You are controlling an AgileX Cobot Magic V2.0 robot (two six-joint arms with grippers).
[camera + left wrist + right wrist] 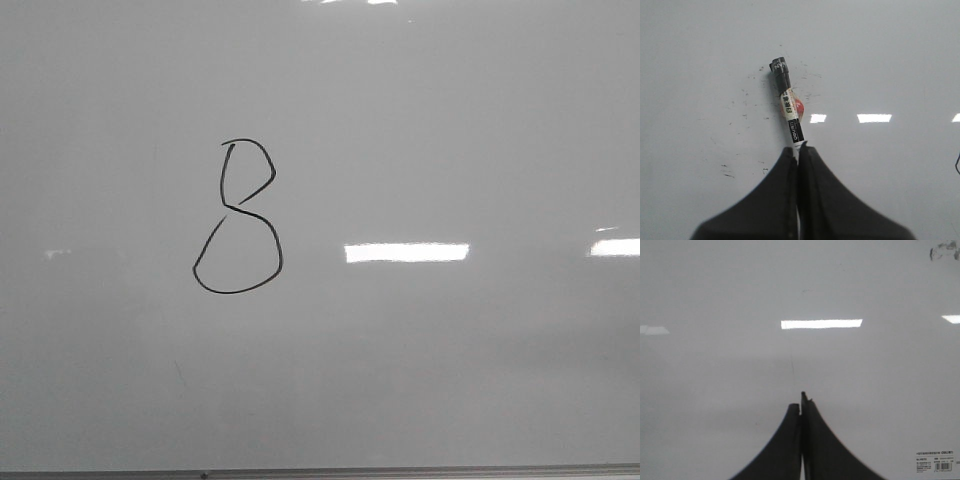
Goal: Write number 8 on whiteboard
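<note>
The number 8 point(238, 218) is drawn in thin black line left of the middle of the whiteboard point(450, 120), with a small angular upper loop and a larger rounded lower loop. Neither gripper shows in the front view. In the left wrist view my left gripper point(798, 148) is shut on a marker point(788, 107), white with a black label and a black tip end point(779, 69), which points away from the fingers over the whiteboard point(890, 60). My right gripper point(801, 405) is shut and empty above the whiteboard point(715, 290).
A thin metal edge strip point(320, 471) runs along the board's near edge. Bright light reflections point(406, 252) lie on the board. Small black specks point(745, 95) dot the board near the marker. A printed label point(933, 463) and a dark smudge point(943, 252) show in the right wrist view.
</note>
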